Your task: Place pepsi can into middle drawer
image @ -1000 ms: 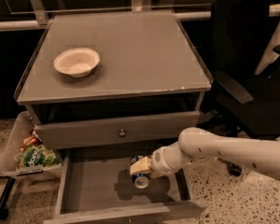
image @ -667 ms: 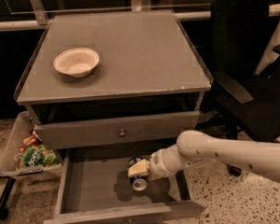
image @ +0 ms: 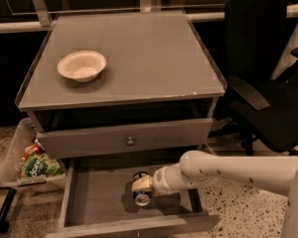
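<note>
The pepsi can (image: 141,196) is blue with a silver top and sits tilted inside the open middle drawer (image: 97,200), low over its grey floor near the middle. My gripper (image: 141,184) reaches in from the right on a white arm and is shut on the pepsi can, with a pale finger across the can's side. I cannot tell whether the can touches the floor. The drawer's pale front rim (image: 129,226) is just in front of the can.
A shut drawer face with a round knob (image: 130,141) overhangs the open drawer. A cream bowl (image: 82,65) sits on the cabinet top. A black office chair (image: 268,83) stands at the right. A bin with snack bags (image: 34,165) hangs at the left.
My gripper has moved the pepsi can a little left and lower inside the drawer. The bowl and drawers have not moved.
</note>
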